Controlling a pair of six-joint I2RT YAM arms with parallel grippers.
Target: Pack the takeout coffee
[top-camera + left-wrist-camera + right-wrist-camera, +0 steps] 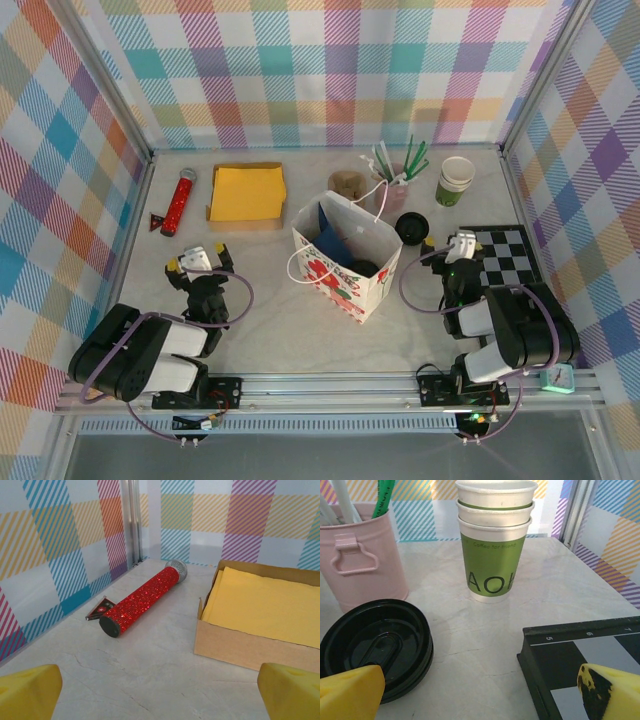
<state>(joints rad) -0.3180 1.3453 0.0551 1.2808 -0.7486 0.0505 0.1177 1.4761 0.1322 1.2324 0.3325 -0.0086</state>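
Near the robot, both hands sit low over the counter (270, 330). The left hand (196, 255) has its yellow fingers wide apart and holds nothing. The right hand (462, 246) is wide apart too, with nothing in it. Just past the right hand is a loose round black cup lid. It lies on the counter between the paper bag (340, 288) and the checkered board (505, 255), not in the bag. Farther back stand the stack of cups (495, 555) and the pink bucket (365, 565).
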